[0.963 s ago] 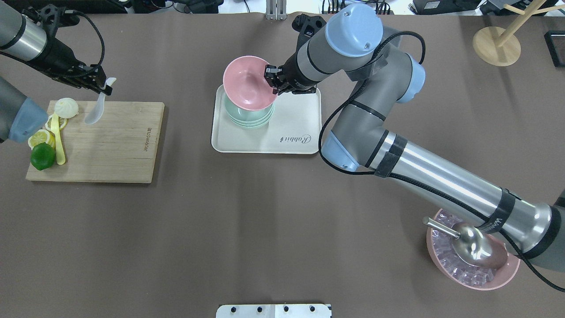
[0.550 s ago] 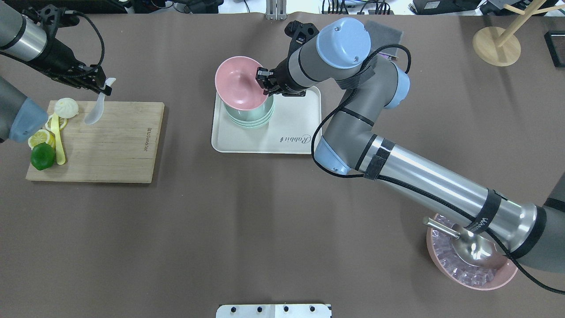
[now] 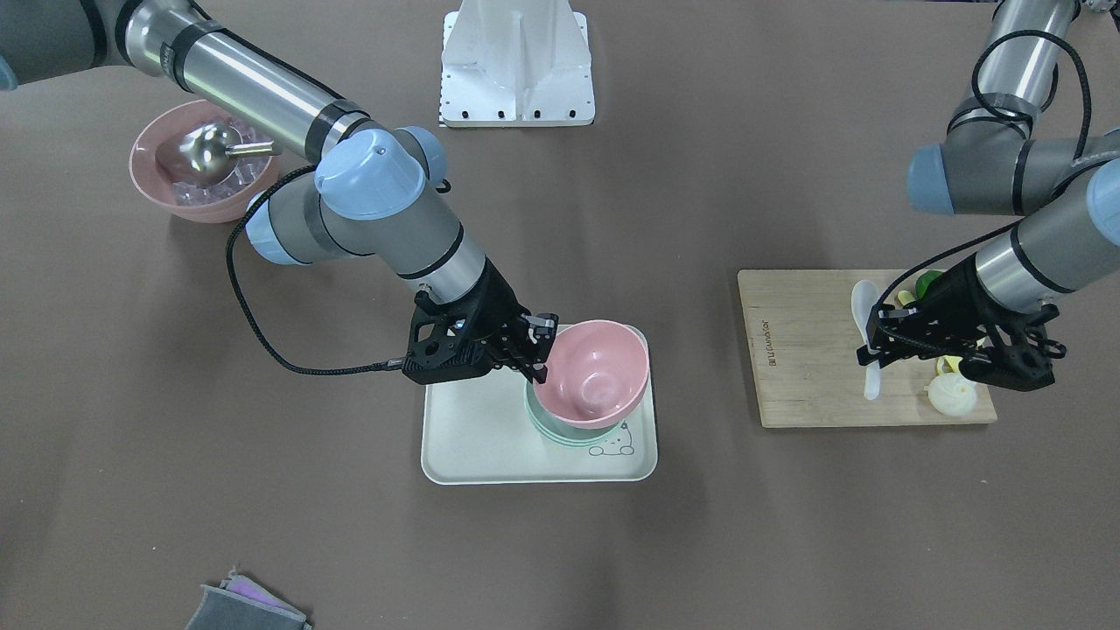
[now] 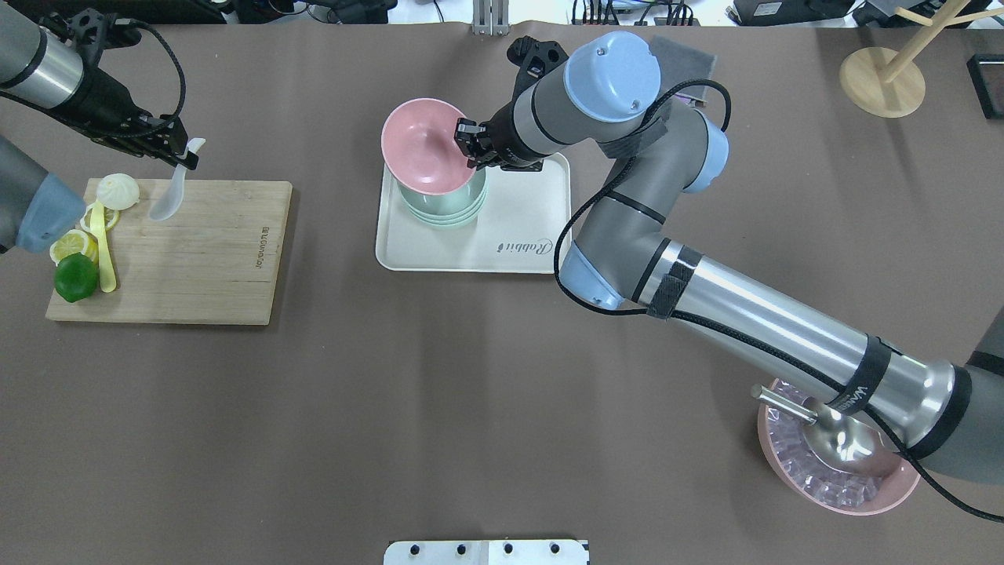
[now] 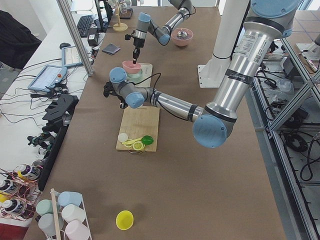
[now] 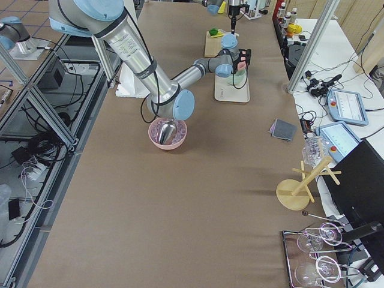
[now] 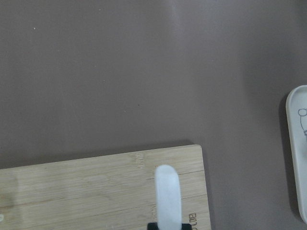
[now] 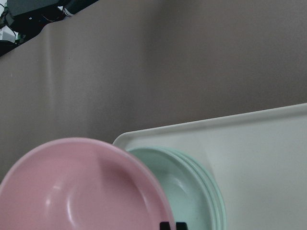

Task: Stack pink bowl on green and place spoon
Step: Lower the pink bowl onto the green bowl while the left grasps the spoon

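Note:
My right gripper (image 4: pixel 464 145) is shut on the rim of the pink bowl (image 4: pixel 423 145) and holds it tilted just above the stack of green bowls (image 4: pixel 443 210) on the cream tray (image 4: pixel 518 235). In the right wrist view the pink bowl (image 8: pixel 72 191) overlaps the green bowls (image 8: pixel 192 191) from the left. In the front view the gripper (image 3: pixel 535 350) grips the pink bowl (image 3: pixel 595 372) on its left rim. My left gripper (image 4: pixel 184 157) is shut on a white spoon (image 4: pixel 169 200), which hangs over the far edge of the wooden cutting board (image 4: pixel 204 259).
A lime (image 4: pixel 76 277), lemon slices, a bun (image 4: pixel 118 191) and a yellow spoon (image 4: pixel 100 247) lie on the board's left end. A pink bowl of ice with a metal scoop (image 4: pixel 839 463) stands under my right arm. A wooden stand (image 4: pixel 882 78) is at the far right, a grey cloth (image 4: pixel 682 51) behind the tray.
My right gripper has carried the pink bowl a little to the left over the green bowls. The left gripper and spoon have not moved.

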### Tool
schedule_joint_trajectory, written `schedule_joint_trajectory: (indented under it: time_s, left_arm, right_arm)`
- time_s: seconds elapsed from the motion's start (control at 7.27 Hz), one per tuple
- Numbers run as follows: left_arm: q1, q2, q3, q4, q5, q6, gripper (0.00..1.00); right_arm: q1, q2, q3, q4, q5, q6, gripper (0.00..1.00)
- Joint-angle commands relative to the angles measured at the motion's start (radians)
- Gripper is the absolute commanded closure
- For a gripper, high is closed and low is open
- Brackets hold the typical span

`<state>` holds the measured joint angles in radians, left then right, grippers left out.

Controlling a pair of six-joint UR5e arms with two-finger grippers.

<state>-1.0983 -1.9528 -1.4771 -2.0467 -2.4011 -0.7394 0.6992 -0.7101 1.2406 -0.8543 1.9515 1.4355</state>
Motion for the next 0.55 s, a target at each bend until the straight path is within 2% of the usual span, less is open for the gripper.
schedule_joint_trajectory:
  time_s: [0.0, 0.41]
  left_arm:
    - [0.0, 0.0, 0.001, 0.0, 0.0, 0.0, 1.0]
    - [-0.002, 0.002, 0.001, -0.001, 0.003, 0.0, 1.0]
  right_arm:
    - [0.006, -0.031, 0.034, 0.001, 0.009, 0.0, 1.0]
    - [0.005, -0.045, 0.048, -0.002, 0.007, 0.0, 1.0]
